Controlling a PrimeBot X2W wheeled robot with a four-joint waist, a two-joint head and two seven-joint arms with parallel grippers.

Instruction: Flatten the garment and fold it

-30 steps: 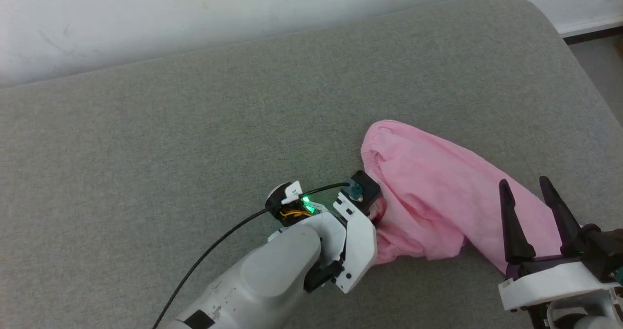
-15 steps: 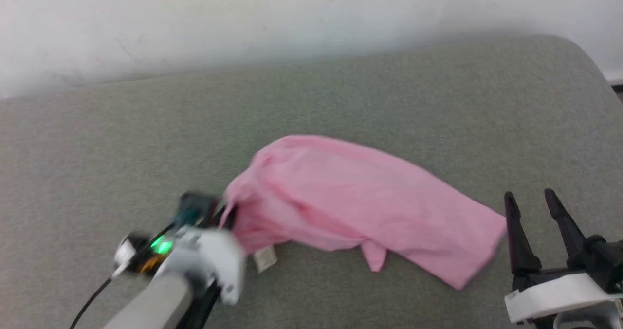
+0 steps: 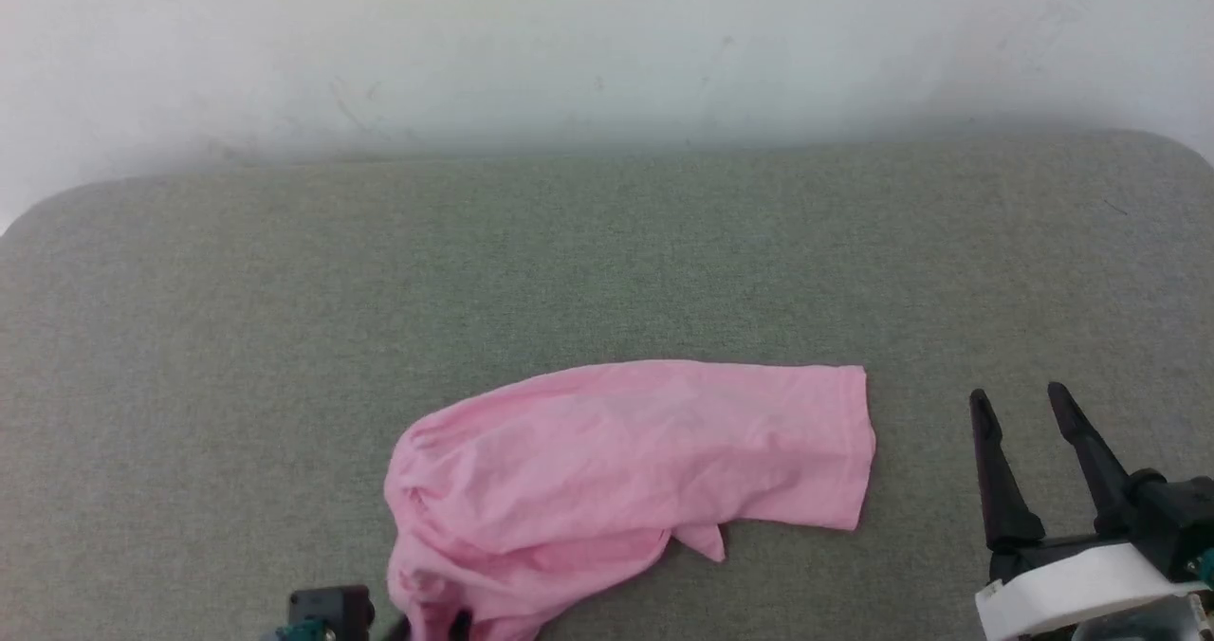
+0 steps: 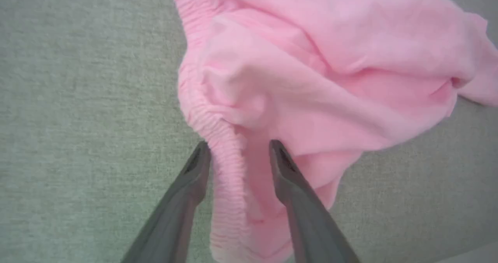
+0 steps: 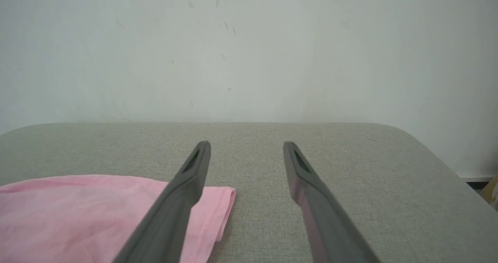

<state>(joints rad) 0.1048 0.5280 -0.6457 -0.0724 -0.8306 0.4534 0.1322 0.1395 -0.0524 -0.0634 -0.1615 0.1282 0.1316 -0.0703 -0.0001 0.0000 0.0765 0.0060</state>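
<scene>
**Mia:** Look left first. The left gripper [image 4: 238, 144], with its two long dark fingers, has its jaws apart. The crinkly gathered hem [image 4: 194, 111] of the thin, soft, light-pink garment [image 3: 626, 451] lies between them.

**Ben:** Is it squeezing the hem?

**Mia:** I think not. The hem looks loose in there.

**Ben:** Where is the garment?

**Mia:** It lies on the flat grey-green cloth cushion [image 3: 607, 243], low in the head view. The left end is all bunched up. The right end is flatter.

**Ben:** So what could go wrong?

**Mia:** The cloth is thin and catches easily. If the left arm pulls away and a finger snags the hem, it could drag the bunch along and make more wrinkles.

**Ben:** And in the middle?

**Mia:** A little pink flap [image 3: 702, 541] pokes out at the bottom edge. If the robot folds now, that flap and the lumps get trapped inside.

**Ben:** And on the right?

**Mia:** The right gripper [image 3: 1017, 393] has its jaws wide apart and holds nothing. It is near the straight right edge, not touching it. If it comes in too low, it could push that edge into a heap or pinch the cushion too.
</scene>
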